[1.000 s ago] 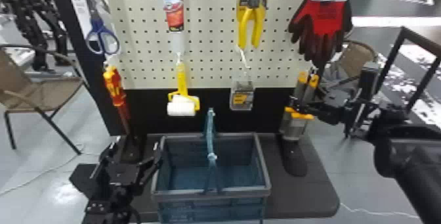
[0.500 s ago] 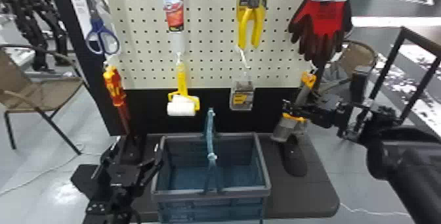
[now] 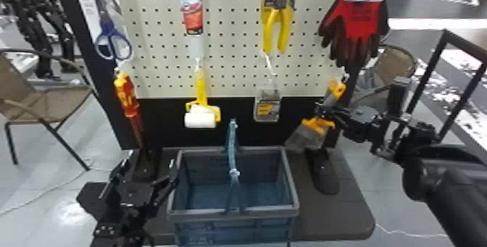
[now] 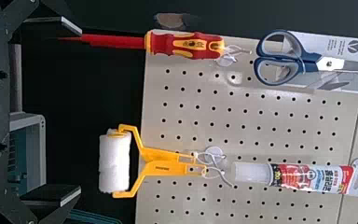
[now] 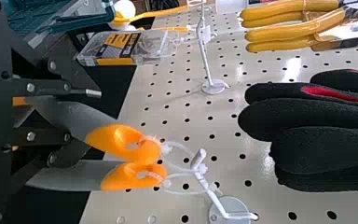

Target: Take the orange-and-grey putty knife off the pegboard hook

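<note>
My right end effector [image 3: 320, 111] was clenched on the grey handle of the orange-and-grey putty knife [image 5: 105, 137], just below its orange end. The knife was at the right side of the pegboard [image 3: 232, 47], below the gloves [image 3: 353, 29], and its white loop [image 5: 167, 148] was around the hook [image 5: 211, 192]. A second orange-ended handle [image 5: 114, 179] lay beside it, outside the fingers and looped there too.

The long axis was tilted — handle end up and to the right, towards the hook, blade [image 3: 306, 139] down and to the left. The right arm came in from the right, far nearer the knife than the left end effector [image 3: 148, 166], which was spread wide at the near left, beside the basket [image 3: 233, 213].

What mattered to me was the hook: it stuck out from the board towards the near side, so I judged I needed a small lift, then a pull nearer, to slip the loop over its tip. Dragging sideways could have snagged it — or brought the second handle along.
</note>
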